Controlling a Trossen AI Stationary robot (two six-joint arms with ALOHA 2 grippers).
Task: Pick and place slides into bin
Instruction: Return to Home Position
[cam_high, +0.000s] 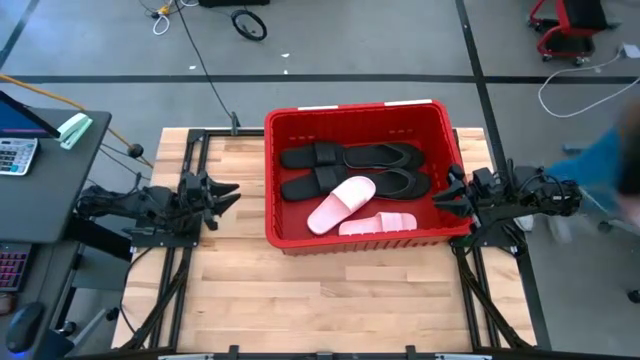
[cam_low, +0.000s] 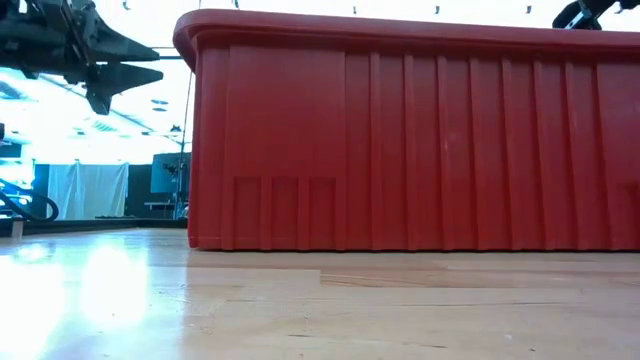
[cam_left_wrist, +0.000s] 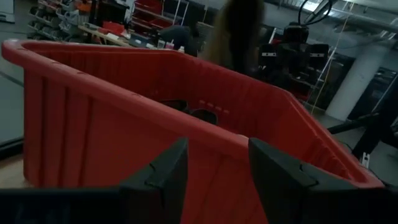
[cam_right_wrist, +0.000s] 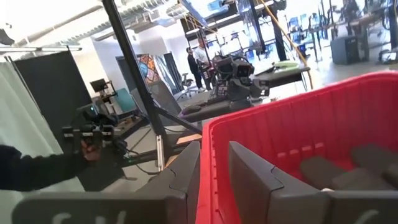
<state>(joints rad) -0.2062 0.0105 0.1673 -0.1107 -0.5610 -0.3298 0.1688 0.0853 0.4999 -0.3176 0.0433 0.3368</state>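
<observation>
The red bin (cam_high: 355, 175) stands on the wooden table, a little toward the far side. Inside it lie several black slides (cam_high: 385, 155) and two pale pink slides: one (cam_high: 342, 204) lies partly on a black slide, the other (cam_high: 378, 224) lies along the near wall. My left gripper (cam_high: 228, 195) is open and empty. It hovers left of the bin and points at the bin's left wall (cam_left_wrist: 124, 143). My right gripper (cam_high: 445, 190) is open and empty. It hovers at the height of the bin's right rim (cam_right_wrist: 214, 134) and points into the bin.
Bare wooden tabletop (cam_high: 320, 300) lies between the bin and the near edge. A desk with a calculator (cam_high: 15, 155) stands off the left side. A person in blue (cam_high: 610, 170) is beyond the right edge. A sleeved hand holding a device (cam_right_wrist: 87, 149) shows in the right wrist view.
</observation>
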